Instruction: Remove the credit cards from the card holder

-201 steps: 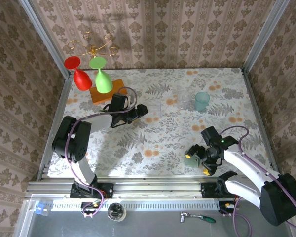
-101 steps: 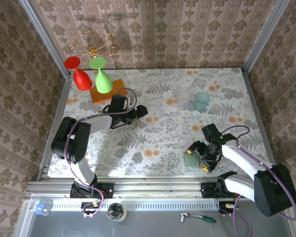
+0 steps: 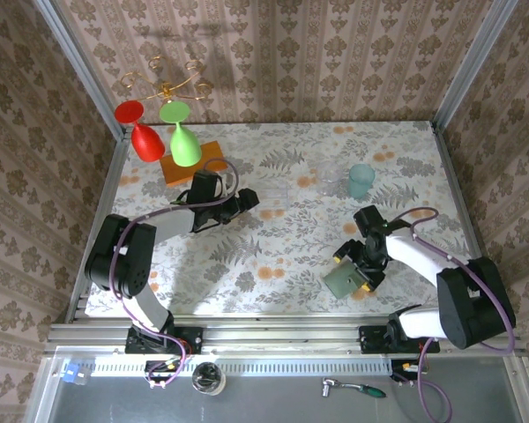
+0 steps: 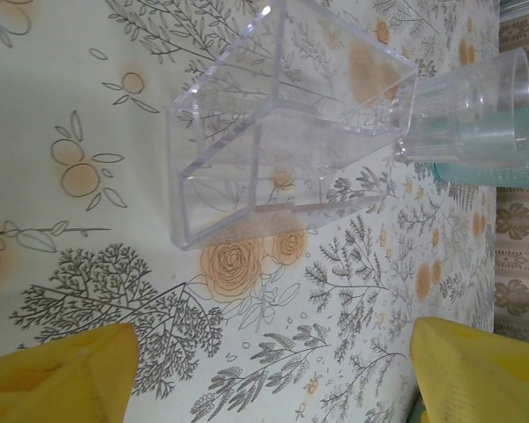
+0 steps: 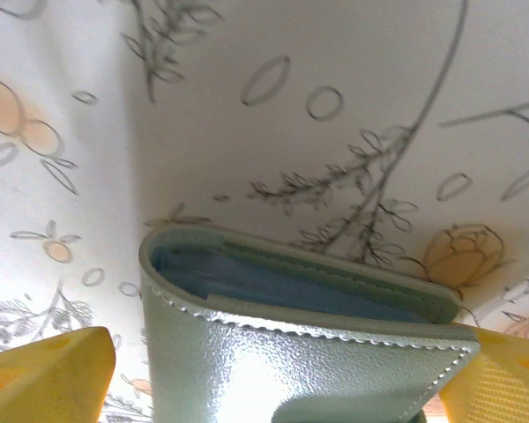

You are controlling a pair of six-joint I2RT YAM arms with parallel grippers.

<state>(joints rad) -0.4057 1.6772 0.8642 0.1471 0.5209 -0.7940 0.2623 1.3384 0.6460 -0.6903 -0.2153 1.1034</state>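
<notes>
for the card holder (image 3: 342,280): lies at the front right of the floral table (image 3: 291,256), between the fingers of the right gripper (image 3: 353,274). from the right wrist, lies flat, mouth to the side, showing a blue card (image 5: 273,284) tucked inside. for those fingers: spread wide on either side, one pad (image 5: 44,370) a sliver clear of the card holder, so no firm grip. for the left gripper (image 3: 251,199): hovers well apart at mid-table, gaping wide, holding nothing, facing a clear box (image 4: 273,150).
</notes>
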